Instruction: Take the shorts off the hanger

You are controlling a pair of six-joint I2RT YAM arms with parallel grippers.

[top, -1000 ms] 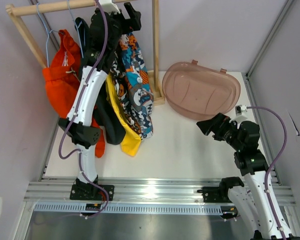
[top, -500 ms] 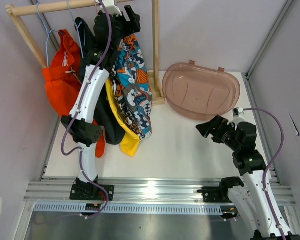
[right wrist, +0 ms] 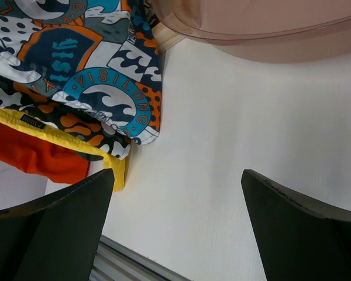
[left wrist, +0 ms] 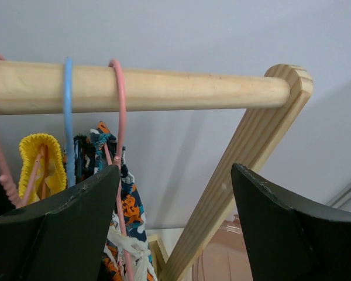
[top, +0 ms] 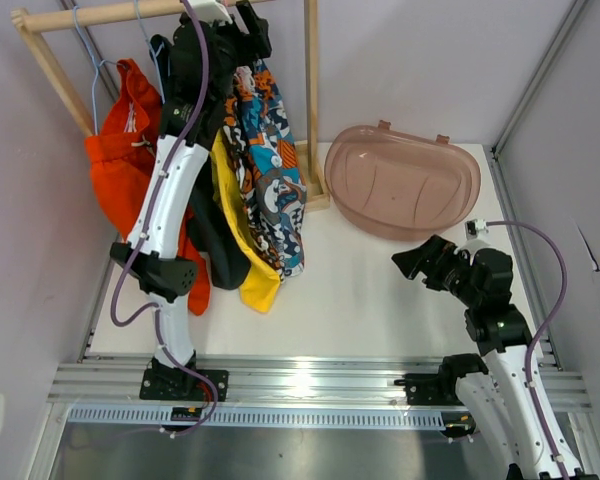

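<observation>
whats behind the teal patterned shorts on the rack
A black-white-orange patterned pair peeks out at its hem, then the yellow shorts. How far they overlap higher up is hidden by the teal pair itself and the left arm.

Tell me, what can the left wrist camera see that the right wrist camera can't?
Only the left wrist view shows the rod, a pink hook and a blue hook over it, and the rack's slanted leg. Only the right wrist view shows the orange-red shorts. Both show the yellow shorts, the patterned shorts and an open gripper: the left gripper in one, the right gripper in the other.
</observation>
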